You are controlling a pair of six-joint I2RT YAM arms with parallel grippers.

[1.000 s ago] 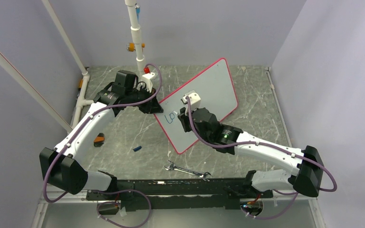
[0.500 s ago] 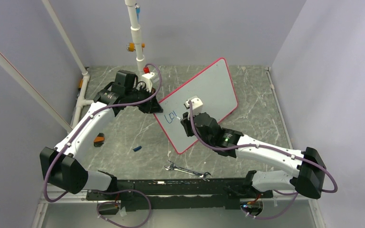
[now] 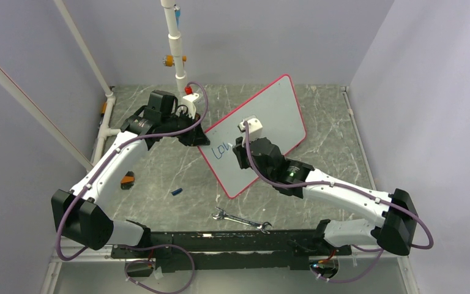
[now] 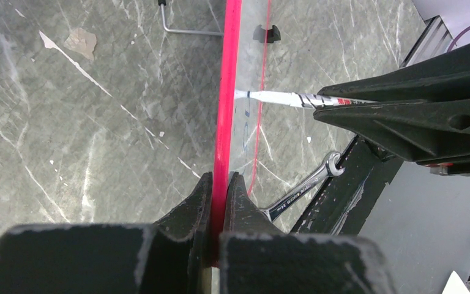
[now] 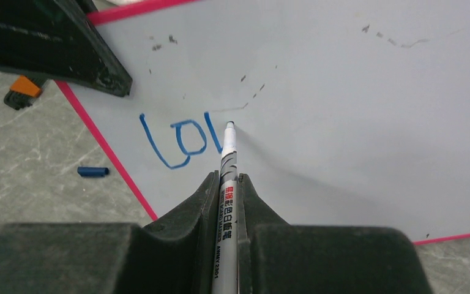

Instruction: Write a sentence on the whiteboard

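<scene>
Over the middle of the worktop (image 3: 153,165), the whiteboard (image 3: 275,110) is being held up at a tilt, with one corner pointing toward the far edge and another toward the near edge. The left claw (image 3: 194,136) is clamping on its red rim, on the side facing the left edge. The left wrist view is showing both fingers pinching that rim with no gap. The right claw (image 5: 227,184) is gripping tight on a marker (image 5: 229,160), whose tip is touching the white face just right of the blue start of the sentence (image 5: 180,139). That start is reading roughly "Lo" plus part of another stroke, so the writing is looking barely begun. The board is looking stiff, thin and light, with a slick face. I am judging that it would be tipping away under pen pressure unless something were holding it. The rim is looking like the sensible place to hold, since fingers there are leaving the writing area free and are not smearing ink. The marker is looking light and smooth-barrelled, and gripping it low on the barrel is probably giving good control of the tip. Close to the near edge a wrench (image 3: 240,219) is lying, and a small blue cap (image 3: 176,192) is lying a little further toward the left edge. Both are sitting apart from the board.
</scene>
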